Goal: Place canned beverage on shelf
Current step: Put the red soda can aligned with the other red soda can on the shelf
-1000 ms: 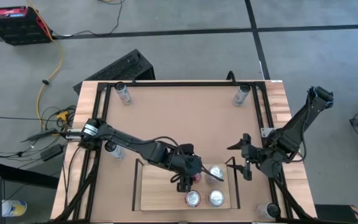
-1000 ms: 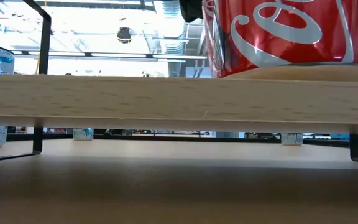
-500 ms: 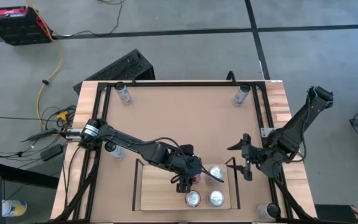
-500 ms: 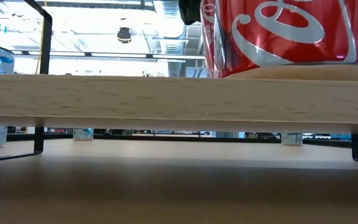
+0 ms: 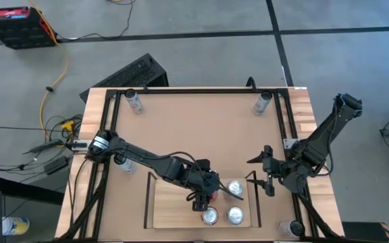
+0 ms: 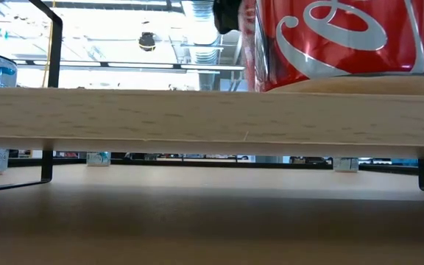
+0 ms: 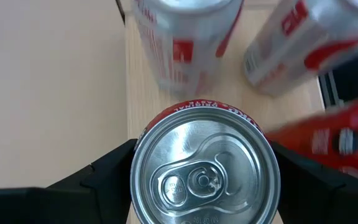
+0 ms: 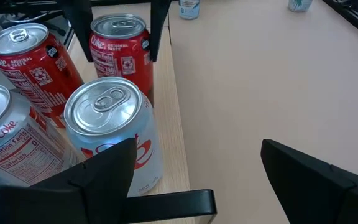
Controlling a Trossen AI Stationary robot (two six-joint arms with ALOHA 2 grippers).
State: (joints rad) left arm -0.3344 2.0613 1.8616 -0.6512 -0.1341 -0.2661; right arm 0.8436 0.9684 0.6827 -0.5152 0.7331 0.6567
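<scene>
Four upright cans on shelf

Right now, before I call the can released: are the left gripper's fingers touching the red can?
Touching. In the left wrist view both dark fingers press against the red can with no gap on either side.

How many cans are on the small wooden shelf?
4: held can in the left gripper, silver can beside it, front red can and front silver can by the shelf edge.

Four cans stand on the one shelf: two red, two silver. Four more cans stand near the surface edges.
</scene>
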